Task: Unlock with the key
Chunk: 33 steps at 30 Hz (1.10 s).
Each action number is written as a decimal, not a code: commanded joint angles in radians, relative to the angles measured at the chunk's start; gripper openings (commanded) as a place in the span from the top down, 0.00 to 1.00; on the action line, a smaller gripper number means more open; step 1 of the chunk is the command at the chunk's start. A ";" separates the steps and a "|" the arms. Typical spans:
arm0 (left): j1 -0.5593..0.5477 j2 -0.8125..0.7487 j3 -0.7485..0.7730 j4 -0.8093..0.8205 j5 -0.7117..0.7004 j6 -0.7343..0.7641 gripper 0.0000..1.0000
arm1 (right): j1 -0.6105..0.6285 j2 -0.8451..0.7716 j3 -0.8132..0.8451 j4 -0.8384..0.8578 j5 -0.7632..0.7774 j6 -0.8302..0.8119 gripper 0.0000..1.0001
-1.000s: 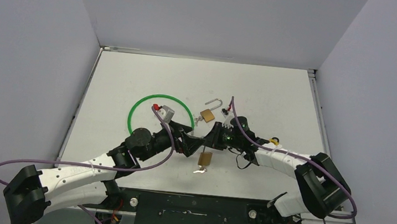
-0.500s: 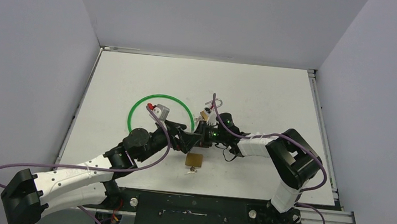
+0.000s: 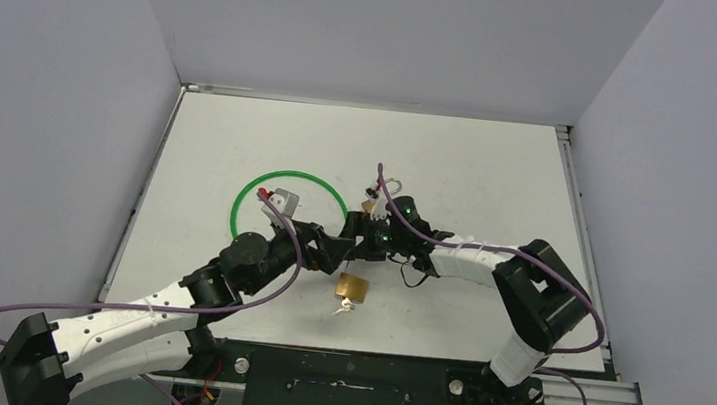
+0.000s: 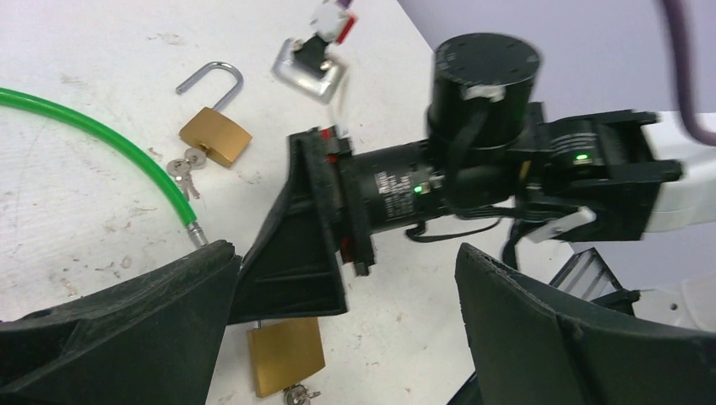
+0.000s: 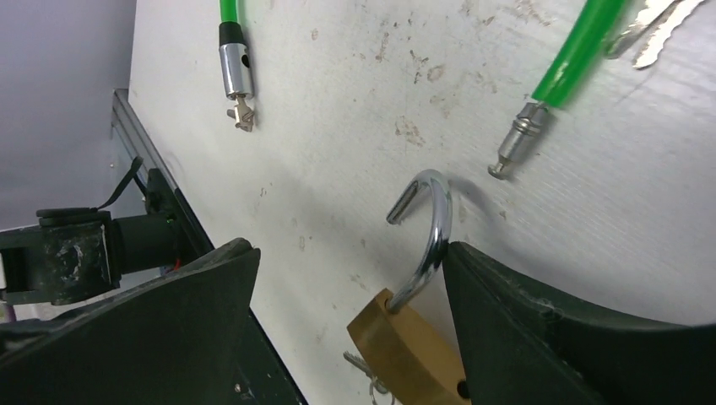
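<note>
A brass padlock point(image 3: 354, 288) lies on the table with a key point(image 3: 343, 308) in its base. Its steel shackle point(image 5: 431, 228) is swung open and rests against my right gripper's right finger point(image 5: 574, 329). My right gripper point(image 5: 348, 253) stands open around the shackle, gripping nothing. In the top view, the right gripper point(image 3: 358, 243) sits just beyond the lock. My left gripper point(image 4: 346, 253) is wide open and faces the right gripper's finger point(image 4: 295, 245), with the padlock point(image 4: 285, 354) and key point(image 4: 297, 394) below it. Seen from above, the left gripper point(image 3: 325, 244) is close beside the right one.
A second brass padlock point(image 4: 215, 135) with an open shackle and keys point(image 4: 186, 169) lies farther back. A green cable point(image 3: 292, 177) loops at the left, its two metal ends point(image 5: 232, 59) point(image 5: 523, 135) lying apart. The two arms nearly touch at mid-table.
My right gripper has opened, after being shut a second ago. The right arm swung left and the near padlock shifted slightly left. The left gripper stayed open and moved a little left.
</note>
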 commanded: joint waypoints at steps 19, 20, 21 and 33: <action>0.015 -0.056 0.072 -0.132 -0.090 0.050 0.03 | -0.501 -0.663 -0.170 -0.651 0.871 -0.163 0.18; 0.015 -0.053 0.072 -0.132 -0.088 0.049 0.03 | -0.539 -0.659 -0.188 -0.651 0.846 -0.157 0.18; 0.015 -0.050 0.070 -0.130 -0.085 0.048 0.03 | -0.568 -0.652 -0.203 -0.646 0.833 -0.153 0.18; 0.016 -0.005 0.036 -0.070 -0.050 0.007 0.03 | -0.693 -0.456 -0.236 -0.476 0.673 -0.152 0.20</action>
